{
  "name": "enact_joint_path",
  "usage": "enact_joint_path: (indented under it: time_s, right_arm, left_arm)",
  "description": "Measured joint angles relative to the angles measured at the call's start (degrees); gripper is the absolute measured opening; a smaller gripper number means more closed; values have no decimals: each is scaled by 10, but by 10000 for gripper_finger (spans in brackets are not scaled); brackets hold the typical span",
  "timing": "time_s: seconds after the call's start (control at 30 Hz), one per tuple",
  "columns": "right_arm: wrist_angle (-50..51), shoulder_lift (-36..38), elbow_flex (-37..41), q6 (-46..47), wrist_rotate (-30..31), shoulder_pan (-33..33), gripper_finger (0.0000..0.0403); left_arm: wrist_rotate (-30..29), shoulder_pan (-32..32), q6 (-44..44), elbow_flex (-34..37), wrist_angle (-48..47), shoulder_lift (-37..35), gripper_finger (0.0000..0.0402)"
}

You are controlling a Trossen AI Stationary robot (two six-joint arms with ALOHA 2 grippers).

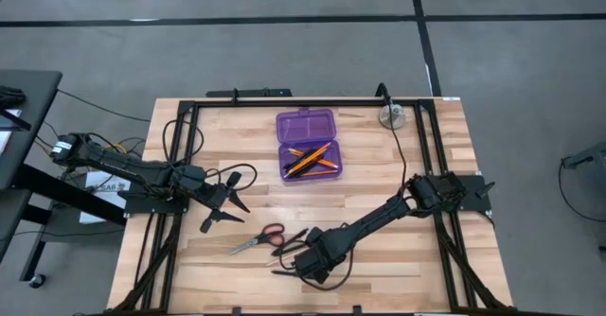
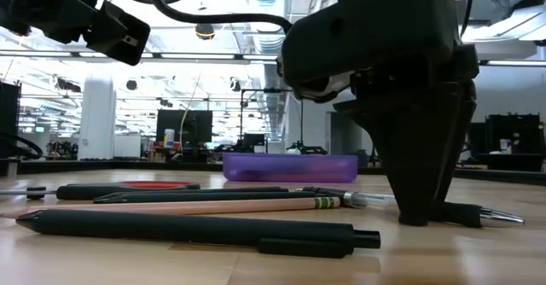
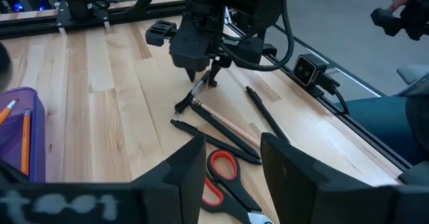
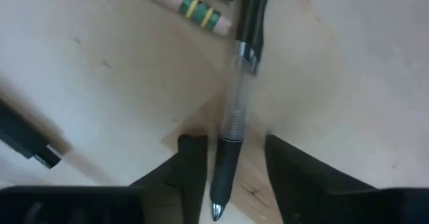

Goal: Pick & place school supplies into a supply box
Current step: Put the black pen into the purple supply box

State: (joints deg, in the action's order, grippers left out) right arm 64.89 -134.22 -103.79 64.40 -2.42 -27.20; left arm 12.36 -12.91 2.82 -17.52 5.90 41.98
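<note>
The purple pencil case [image 1: 307, 144] lies open near the far middle of the wooden surface [image 1: 237, 155], its lid half empty and its tray half holding several orange pencils [image 1: 305, 160] beside a dark pen. Toward the near edge, the right claw [image 1: 305, 256] is down at the boards, its fingers [image 4: 190, 165] parted on either side of a clear-barrelled black-grip pen [image 4: 236, 120] and not yet pressed against it. Just beside it lie a wooden pencil with a green-and-yellow band [image 2: 183, 205], more black pens [image 2: 192, 229] and the red-handled scissors [image 1: 258, 240]. The left claw [image 1: 220, 207] hangs above the surface on the left, fingers apart and empty. A silver metal disc [image 1: 393, 117] sits at the far right corner.
</note>
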Motion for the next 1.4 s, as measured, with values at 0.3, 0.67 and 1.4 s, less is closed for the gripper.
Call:
enact_joint_path:
  time_s: [0.3, 0.67, 1.4]
  right_arm:
    - [18, -1, 1, 50, -2, 8, 49]
    - [31, 0, 1, 106, 4, 14, 11]
    - [180, 115, -18, 16, 156, 83, 3]
  left_arm:
    - [0, 0, 0, 0, -1, 0, 131]
    - [5, 0, 0, 0, -6, 0, 131]
    - [5, 0, 3, 0, -9, 0, 131]
